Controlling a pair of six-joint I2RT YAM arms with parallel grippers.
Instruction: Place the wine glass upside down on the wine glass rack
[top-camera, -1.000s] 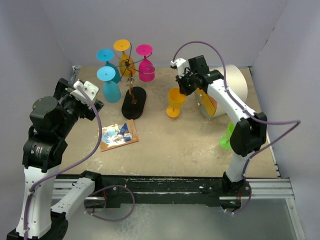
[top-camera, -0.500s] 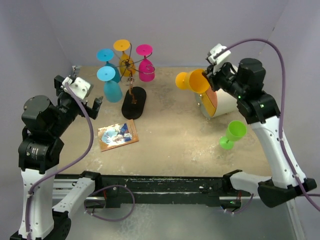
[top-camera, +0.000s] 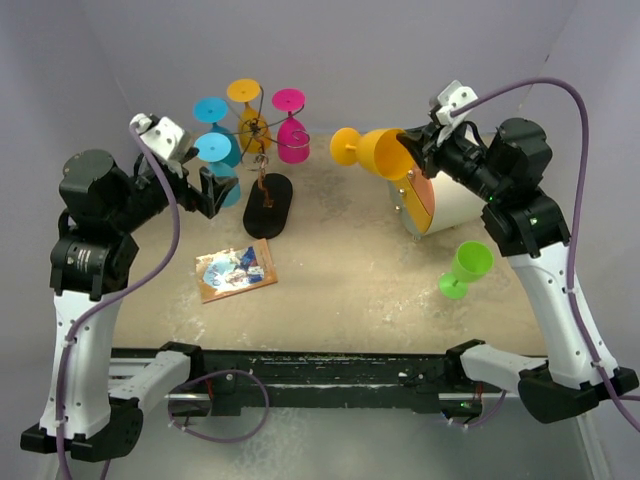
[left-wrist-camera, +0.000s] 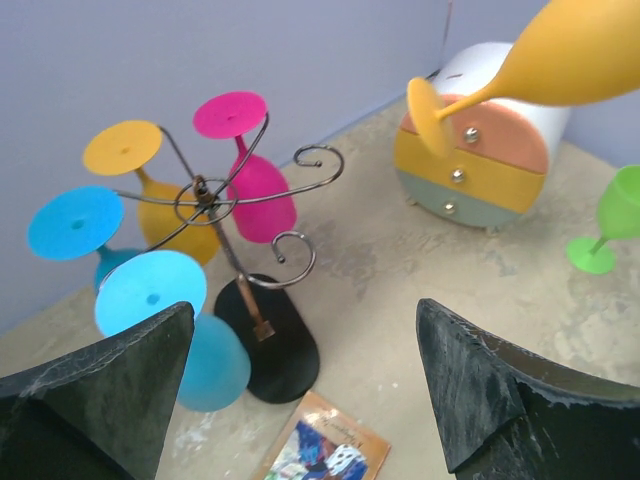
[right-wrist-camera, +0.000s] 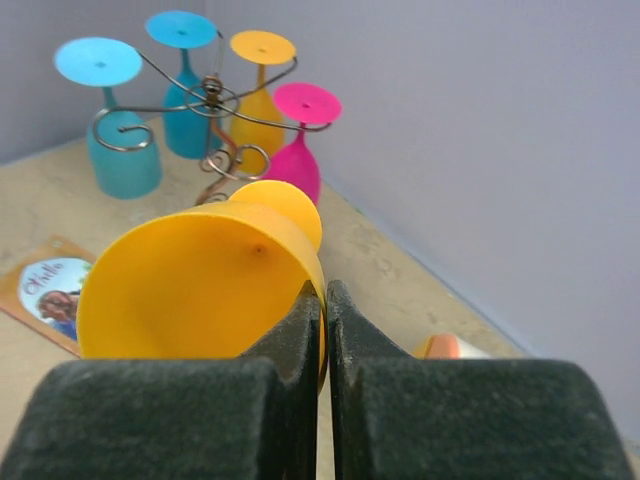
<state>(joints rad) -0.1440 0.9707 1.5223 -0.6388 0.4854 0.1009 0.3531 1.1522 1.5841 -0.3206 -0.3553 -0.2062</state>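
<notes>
Purple walls close in a sandy tabletop (top-camera: 350, 280). Within the last second the orange wine glass (top-camera: 378, 152) has left that surface. The right jaws, pinched on its rim, now hold it tipped sideways in the air, foot pointing left toward the rack (top-camera: 268, 205) but well apart from it. Four glasses (top-camera: 290, 135) already hang there. The left jaws stand wide and empty near the rack. Carrying and inverting likely remain.

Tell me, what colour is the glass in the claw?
Orange-yellow. The glass shows best in the right wrist view.
</notes>
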